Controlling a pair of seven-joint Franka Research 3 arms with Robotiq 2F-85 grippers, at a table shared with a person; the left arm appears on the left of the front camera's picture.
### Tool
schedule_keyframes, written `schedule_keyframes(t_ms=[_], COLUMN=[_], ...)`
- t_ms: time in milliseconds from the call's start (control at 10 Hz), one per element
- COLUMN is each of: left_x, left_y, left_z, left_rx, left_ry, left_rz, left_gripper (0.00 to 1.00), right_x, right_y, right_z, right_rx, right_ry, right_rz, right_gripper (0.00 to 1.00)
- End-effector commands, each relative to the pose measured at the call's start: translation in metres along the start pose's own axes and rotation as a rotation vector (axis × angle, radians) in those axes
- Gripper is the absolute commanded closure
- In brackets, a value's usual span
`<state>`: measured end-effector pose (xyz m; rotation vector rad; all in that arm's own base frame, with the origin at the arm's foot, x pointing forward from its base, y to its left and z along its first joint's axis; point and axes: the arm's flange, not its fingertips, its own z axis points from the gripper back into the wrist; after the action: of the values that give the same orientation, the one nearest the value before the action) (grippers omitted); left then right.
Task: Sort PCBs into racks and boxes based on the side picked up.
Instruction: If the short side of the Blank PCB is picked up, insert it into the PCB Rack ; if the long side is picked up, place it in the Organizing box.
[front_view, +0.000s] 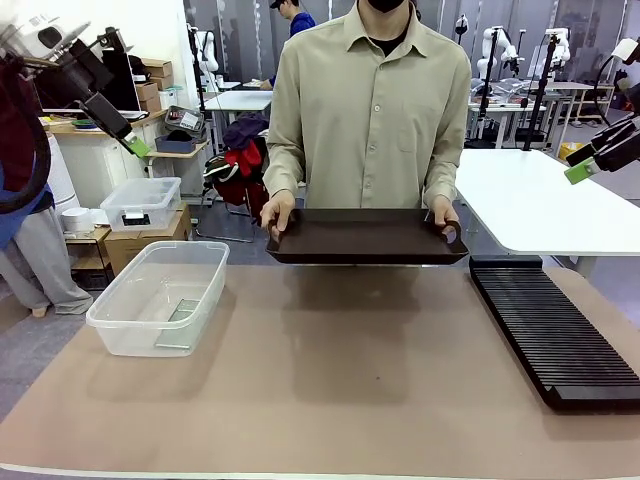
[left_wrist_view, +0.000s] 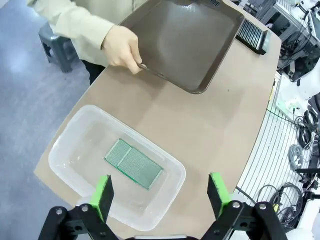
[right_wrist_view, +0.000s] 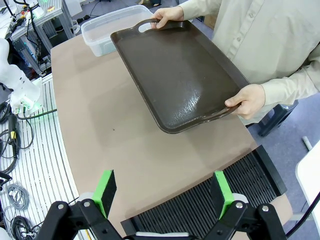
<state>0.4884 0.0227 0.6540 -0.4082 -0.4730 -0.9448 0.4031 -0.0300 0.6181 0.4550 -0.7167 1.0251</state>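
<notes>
While both arms hang raised off the table (front_view: 330, 400), a person at the far side holds a dark brown tray (front_view: 366, 236) by its two short ends, one hand (front_view: 277, 212) at each; tray sits just above the table's far edge, nothing visible on it. Left gripper (left_wrist_view: 159, 192) hovers high over the clear box (left_wrist_view: 65, 155), jaws spread wide, nothing between the green pads (left_wrist_view: 102, 195). One green PCB (left_wrist_view: 134, 163) lies flat on the box's bottom, slightly askew to the walls. Box stands on the table's left part, well apart from the tray. Right gripper (right_wrist_view: 165, 195) hovers above the near end of the black rack (right_wrist_view: 240, 185), jaws spread, holding nothing. Rack (front_view: 550, 325) lies along the table's right edge, slots running across its width; no slot holds a board. Second white table (front_view: 545, 205) stands behind, right of the person.
</notes>
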Motion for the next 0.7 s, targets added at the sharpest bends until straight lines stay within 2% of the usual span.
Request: schedule_keyframes(t_ms=[0, 600], left_x=[-0.006, -0.006], left_y=[-0.013, -0.027], left_z=[-0.005, 0.009], left_rx=[0.04, 0.147], left_ry=[-0.048, -0.108], left_rz=[-0.056, -0.089], left_gripper=[0.0, 0.0], right_x=[0.0, 0.0], right_y=[0.0, 0.0], right_z=[-0.001, -0.001], right_rx=[0.019, 0.019], right_ry=[-0.017, -0.017], right_rz=[0.01, 0.01], right_gripper=[0.0, 0.0])
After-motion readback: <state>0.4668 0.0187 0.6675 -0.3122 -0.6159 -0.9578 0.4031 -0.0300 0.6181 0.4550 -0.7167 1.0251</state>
